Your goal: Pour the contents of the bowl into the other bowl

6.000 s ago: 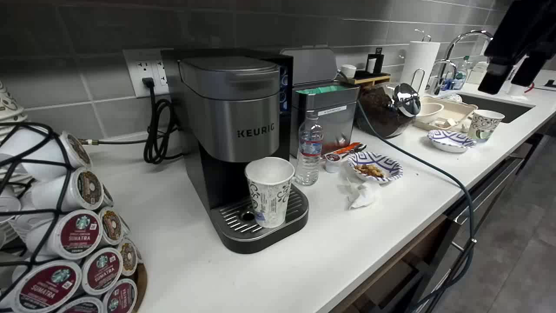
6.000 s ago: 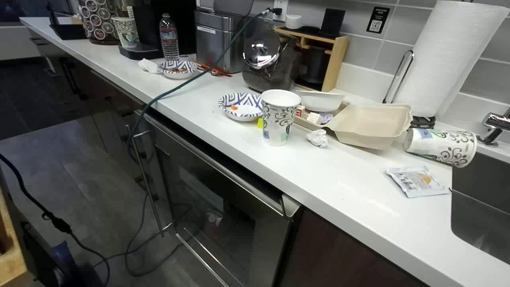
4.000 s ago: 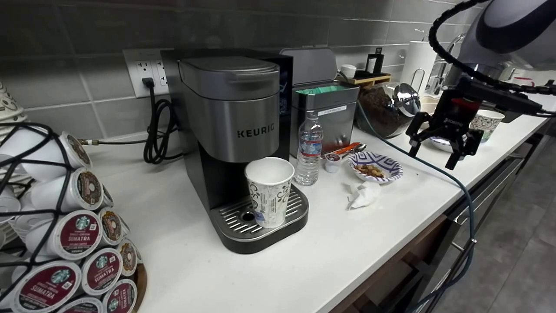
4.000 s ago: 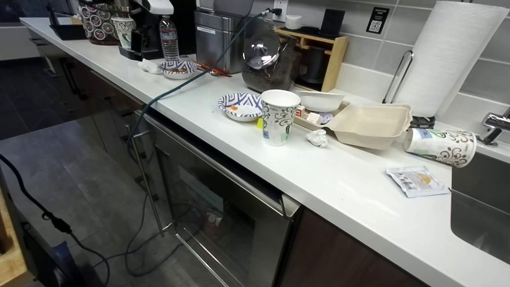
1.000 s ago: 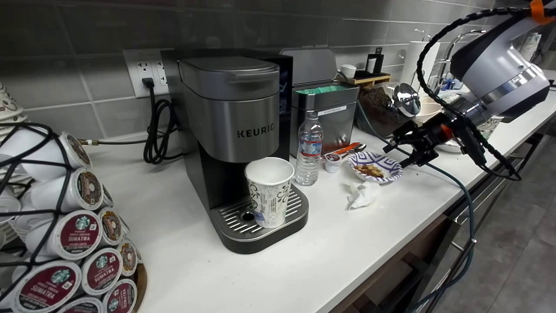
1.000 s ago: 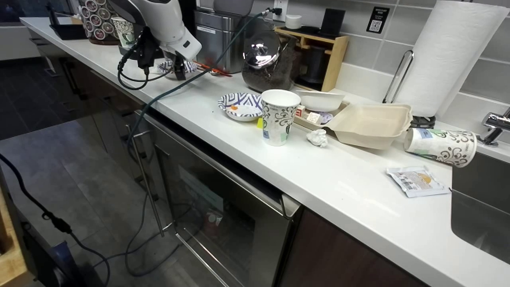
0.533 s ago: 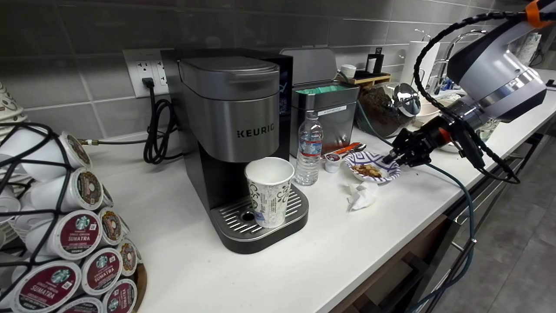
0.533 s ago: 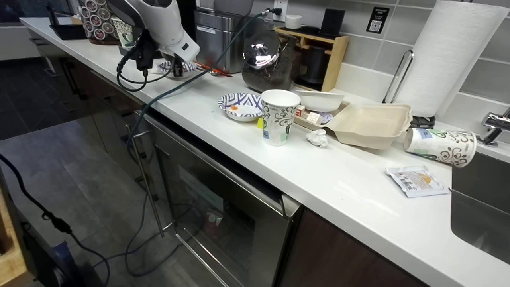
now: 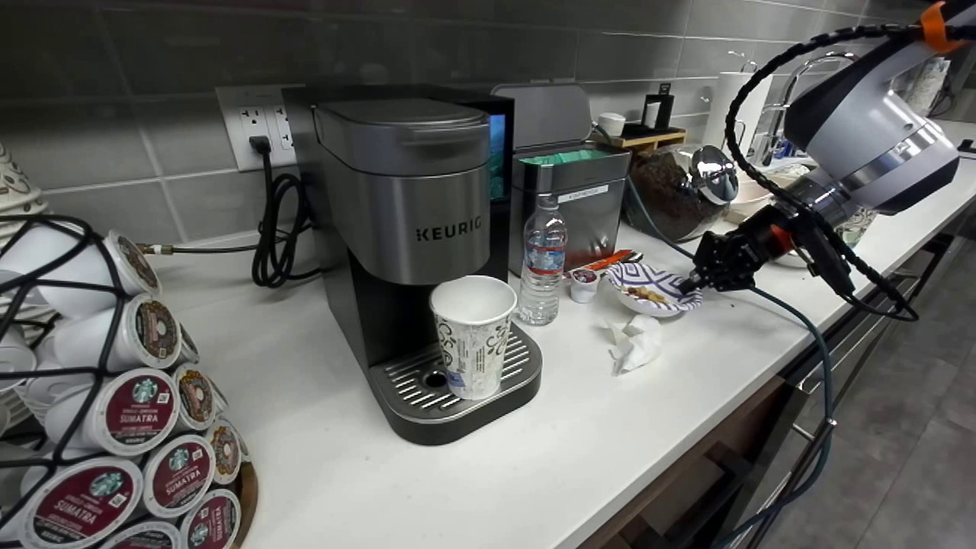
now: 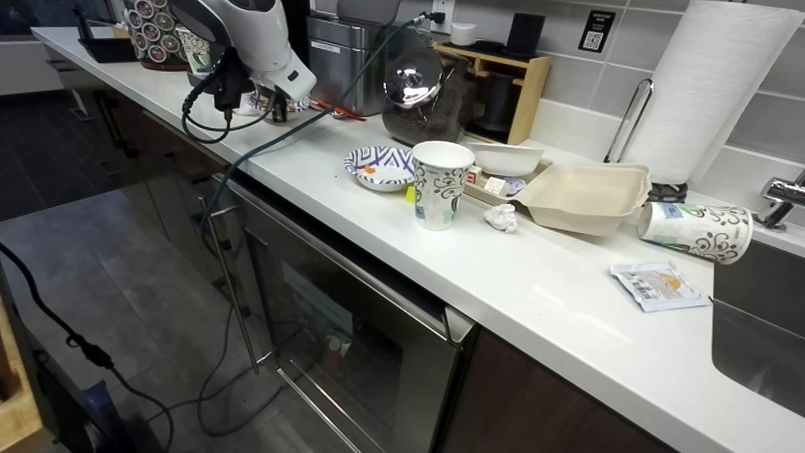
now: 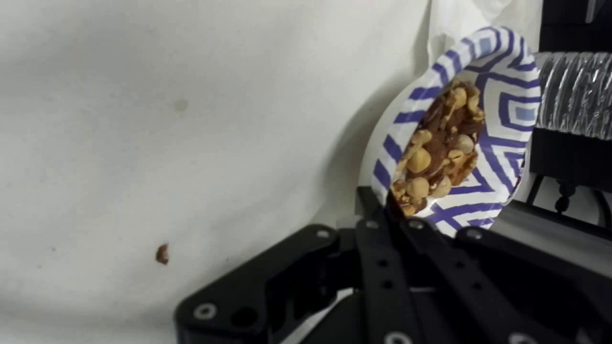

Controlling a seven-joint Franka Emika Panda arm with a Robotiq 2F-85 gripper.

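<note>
A bowl (image 9: 662,279) with a blue-and-white patterned rim holds mixed nuts (image 11: 442,148). My gripper (image 11: 381,203) is shut on its rim, one finger inside the wall and one outside. The wall looks squeezed inward there and the bowl leans a little. In an exterior view the arm covers part of this bowl (image 10: 300,108). The other bowl (image 10: 393,174), of the same pattern with a small orange bit inside, sits farther along the counter toward the sink. It is mostly hidden behind the arm in the opposite exterior view and out of the wrist view.
A water bottle (image 9: 542,263), a creamer pod (image 9: 584,285) and a crumpled napkin (image 9: 637,343) stand close around the nut bowl. A green cable (image 10: 283,137) crosses the counter between the bowls. A paper cup (image 10: 442,189) stands right beside the other bowl, with a takeout box (image 10: 585,195) behind.
The arm came in and lowered to the nut bowl. Over the last second the fingers closed on its rim, and the bowl shifted slightly and tipped. The other bowl has not moved.
</note>
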